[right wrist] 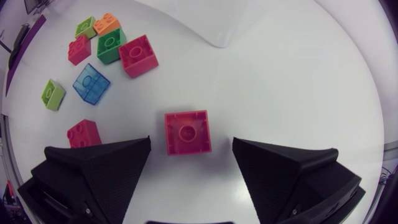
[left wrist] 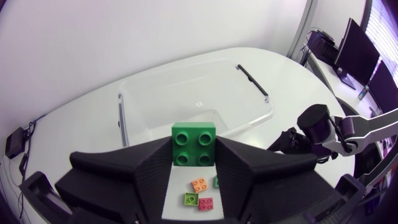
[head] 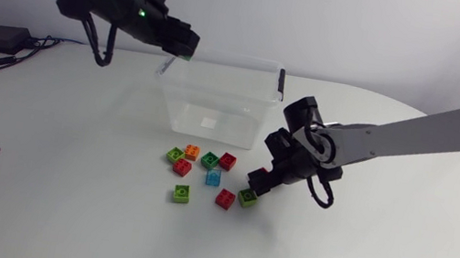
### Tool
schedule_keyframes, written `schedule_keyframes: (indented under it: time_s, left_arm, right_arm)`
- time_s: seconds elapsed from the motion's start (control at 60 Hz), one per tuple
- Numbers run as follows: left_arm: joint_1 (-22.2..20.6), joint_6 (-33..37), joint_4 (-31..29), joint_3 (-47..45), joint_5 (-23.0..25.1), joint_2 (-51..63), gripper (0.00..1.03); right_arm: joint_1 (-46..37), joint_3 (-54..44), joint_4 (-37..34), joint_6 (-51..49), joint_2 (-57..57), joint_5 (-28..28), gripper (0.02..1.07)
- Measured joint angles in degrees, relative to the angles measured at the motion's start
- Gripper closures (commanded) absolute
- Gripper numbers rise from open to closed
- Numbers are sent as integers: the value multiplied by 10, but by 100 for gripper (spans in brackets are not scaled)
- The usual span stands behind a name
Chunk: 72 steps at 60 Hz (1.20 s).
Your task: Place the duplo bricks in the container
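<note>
— Where is the left claw (left wrist: 194, 163)?
— Beside the container (left wrist: 249, 121), pinching a green brick (left wrist: 194, 140).
— And the right claw (right wrist: 189, 155)?
— Spread over the bench (right wrist: 298, 74); a red brick (right wrist: 187, 132) lies between its fingers, touching neither.

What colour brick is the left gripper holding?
Green; the brick shows best in the left wrist view.

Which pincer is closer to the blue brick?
Right. The right pincer is down close beside the blue brick; the left pincer is farther off, up at the container, holding a green brick.
</note>
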Motion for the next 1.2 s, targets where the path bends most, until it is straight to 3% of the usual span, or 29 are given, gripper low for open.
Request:
schedule_keyframes:
  time_s: [0.1,0.167,0.267,0.433,0.567,0.85,1.033,1.2]
  left_arm:
    - [1,0,20,10,0,46,67]
    - [3,0,25,19,2,79,67]
    - [8,0,33,39,3,123,63]
    - [15,-3,36,74,3,166,24]
    - [19,-5,36,78,1,171,12]
    - [22,-9,30,55,2,103,12]
    - [14,-6,2,5,9,-19,12]
    - [-1,27,-9,-92,19,-95,15]
  right_arm:
    - [0,10,2,-2,11,0,44]
    - [0,10,5,-4,12,0,63]
    - [0,10,14,-4,12,0,74]
    - [0,-13,27,-5,-5,12,77]
    - [0,-35,5,-6,-60,19,77]
    - [5,21,-93,-4,-207,28,77]
    - [21,116,-116,9,-219,33,77]
    - [23,201,-115,21,-187,37,77]
